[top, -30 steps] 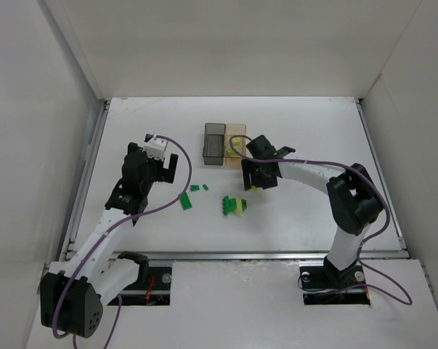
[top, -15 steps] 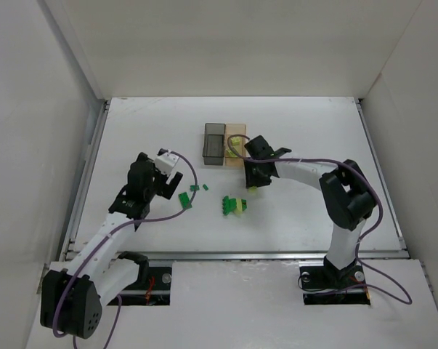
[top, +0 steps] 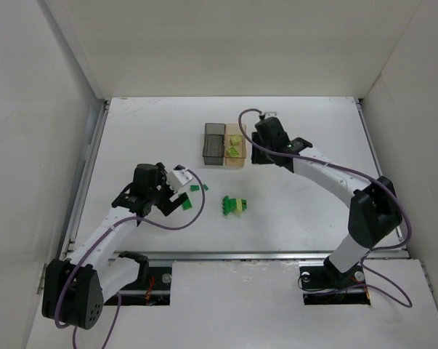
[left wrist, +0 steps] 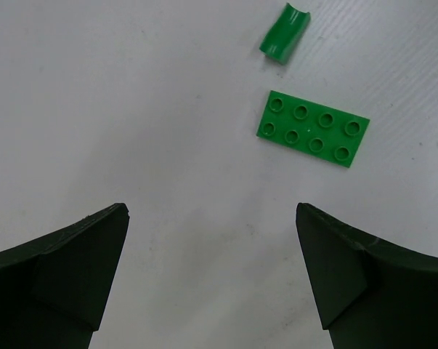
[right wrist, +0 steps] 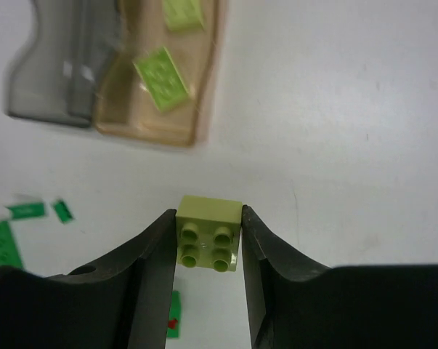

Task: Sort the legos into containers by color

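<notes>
Clamping a pale yellow-green brick [right wrist: 208,234], right fingers [right wrist: 149,269] hover beside the orange-tan bin [right wrist: 117,102]; left fingers [left wrist: 66,269] gape near a dark green plate [left wrist: 312,129].

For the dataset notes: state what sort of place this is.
Probably a robot lab test cell: white walls box in a white table, left arm and right arm mount at its near edge, lego bricks lie near a grey bin and tan bin.
</notes>
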`<state>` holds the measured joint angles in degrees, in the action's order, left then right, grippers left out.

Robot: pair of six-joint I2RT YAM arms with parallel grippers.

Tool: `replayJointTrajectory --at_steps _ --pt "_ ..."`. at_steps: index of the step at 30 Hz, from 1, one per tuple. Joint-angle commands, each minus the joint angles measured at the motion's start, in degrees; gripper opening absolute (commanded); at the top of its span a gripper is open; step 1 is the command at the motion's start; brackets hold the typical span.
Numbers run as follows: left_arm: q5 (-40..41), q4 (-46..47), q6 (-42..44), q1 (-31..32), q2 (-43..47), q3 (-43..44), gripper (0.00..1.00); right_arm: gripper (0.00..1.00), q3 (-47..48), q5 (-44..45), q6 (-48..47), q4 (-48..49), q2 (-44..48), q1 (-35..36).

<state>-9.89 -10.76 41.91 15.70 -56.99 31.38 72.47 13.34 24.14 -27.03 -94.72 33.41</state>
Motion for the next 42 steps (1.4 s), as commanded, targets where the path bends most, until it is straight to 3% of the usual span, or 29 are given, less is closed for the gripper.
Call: replayJointTrajectory --at_steps 1,5,7,9,10,11,13,17,22,28,30,32,35,36,37,39,40,42 --pt "-4.7 -2.8 4.1 0.3 -0.4 3.1 0.99 0.0 6.9 1.1 -4.1 7.5 -0.8 -0.3" --pt "-5.3 -5.0 5.2 0.8 -1.5 4.6 0.99 0.05 20.8 -0.9 -7.3 2.1 -13.0 -0.3" --pt "-5.3 -5.5 5.2 1.3 -3.5 5.4 0.99 0.15 28.1 -1.0 -8.1 -1.3 -19.0 -0.3" --pt "-5.3 -6.6 5.2 1.3 -4.0 6.2 0.99 0.29 31.9 -1.0 -8.1 -2.2 -21.5 -0.3" --pt "-5.3 -6.6 5.2 1.3 -4.9 6.8 0.99 0.49 32.6 -1.6 -8.7 -2.8 -22.8 -0.9" --pt "-5.3 -6.6 5.2 2.0 -5.6 7.5 0.99 0.58 32.6 -1.7 -8.7 -2.9 -22.8 -0.9" --pt "-5.3 -7.2 5.2 2.0 -6.3 8.2 0.99 0.71 33.2 -1.7 -8.7 -2.9 -22.8 -1.4" --pt "-7.7 -9.3 5.2 3.8 -8.6 9.7 0.99 0.8 33.2 -4.2 -10.1 -0.9 -21.2 -1.4" --pt "-8.2 -9.8 6.6 6.8 -12.2 10.7 0.99 0.82 32.4 -6.1 -10.1 0.2 -17.7 -1.4" --pt "-6.7 -10.3 14.4 8.4 -18.8 14.0 0.99 0.82 26.6 -7.5 -10.1 1.4 -12.7 -1.4" --pt "-7.6 -12.1 18.0 7.5 -18.9 15.6 0.92 0.82 23.8 -7.5 -10.1 2.1 -11.5 -1.4" --pt "-8.9 -13.1 29.9 6.1 -16.2 14.9 0.9 0.82 21.8 -8.2 -10.7 2.9 -9.8 -1.4" --pt "-9.8 -13.1 47.1 5.2 -7.7 8.6 0.97 0.82 18.0 -9.6 -11.7 5.2 -7.6 -1.4" --pt "-9.8 -13.1 59.0 5.2 -6.2 7.1 0.97 0.82 17.0 -11.0 -11.7 5.9 -7.1 -1.4" --pt "-10.7 -13.1 63.9 5.2 -5.5 6.3 0.99 0.82 15.2 -11.7 -12.4 6.7 -6.5 -1.4" --pt "-13.8 -16.7 71.3 4.7 -8.6 9.0 0.99 0.82 13.8 -12.5 -13.0 8.8 -5.8 -1.4" --pt "-15.3 -22.9 76.7 4.7 -11.1 11.6 0.99 0.82 13.2 -13.2 -13.5 9.4 -5.3 -1.4" --pt "-18.6 -30.4 81.3 4.7 -20.4 21.0 0.99 0.82 11.8 -13.8 -14.1 10.1 -4.7 -1.4"
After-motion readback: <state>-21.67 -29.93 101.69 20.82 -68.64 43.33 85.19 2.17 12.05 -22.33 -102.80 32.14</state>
